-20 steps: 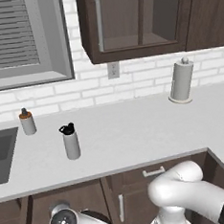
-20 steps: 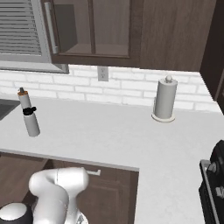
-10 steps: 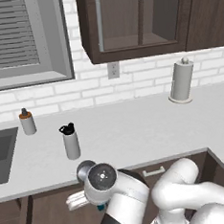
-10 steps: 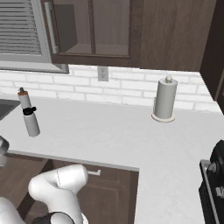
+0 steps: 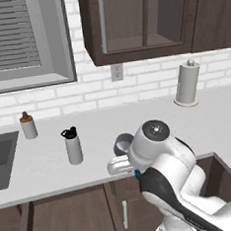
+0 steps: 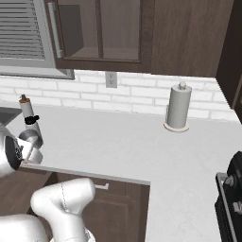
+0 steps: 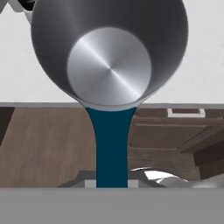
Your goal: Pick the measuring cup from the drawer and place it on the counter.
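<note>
Pinching the teal handle, the gripper (image 5: 133, 169) is carrying the measuring cup (image 7: 109, 52) by its stem, bowl facing the camera at 12 o'clock in the hand view. It's hanging right at the counter (image 5: 104, 138) edge, with the water bottle (image 5: 72, 146) off around 9 o'clock. I'd say go further in over the stone, level the cup, lower gently, then let go.

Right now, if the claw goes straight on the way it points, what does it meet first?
The claw holds the measuring cup by its teal handle, and the cup leads. Past it lies the counter, its front edge just below the cup. The cup would probably reach the counter surface first, though depth is unclear.
</note>
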### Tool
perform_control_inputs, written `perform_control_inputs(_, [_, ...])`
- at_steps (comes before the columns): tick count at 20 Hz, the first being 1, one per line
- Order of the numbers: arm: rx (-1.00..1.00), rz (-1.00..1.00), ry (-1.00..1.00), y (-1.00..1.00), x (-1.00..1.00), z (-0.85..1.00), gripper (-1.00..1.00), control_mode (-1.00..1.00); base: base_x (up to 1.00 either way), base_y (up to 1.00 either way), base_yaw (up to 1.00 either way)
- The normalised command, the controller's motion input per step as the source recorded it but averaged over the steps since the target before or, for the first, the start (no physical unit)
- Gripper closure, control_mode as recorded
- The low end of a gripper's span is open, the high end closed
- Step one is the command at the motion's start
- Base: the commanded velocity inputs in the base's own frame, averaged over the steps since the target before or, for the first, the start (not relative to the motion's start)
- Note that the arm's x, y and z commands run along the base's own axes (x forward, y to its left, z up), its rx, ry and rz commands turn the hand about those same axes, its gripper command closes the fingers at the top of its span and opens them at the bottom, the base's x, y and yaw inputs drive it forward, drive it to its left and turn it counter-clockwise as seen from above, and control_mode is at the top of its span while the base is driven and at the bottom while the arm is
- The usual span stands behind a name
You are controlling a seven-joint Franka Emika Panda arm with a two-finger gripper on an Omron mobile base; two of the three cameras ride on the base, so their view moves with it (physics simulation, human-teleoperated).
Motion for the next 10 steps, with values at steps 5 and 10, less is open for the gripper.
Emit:
perform_control_inputs(5, [0.02,0.0,0.19,-1.0,0.88,0.38,1.0,-1.0,0.0,0.0,0.0])
perform_control_inputs(10, [0.04,0.0,0.2,-0.71,0.89,0.09,1.0,-1.0,0.0,0.0,0.0])
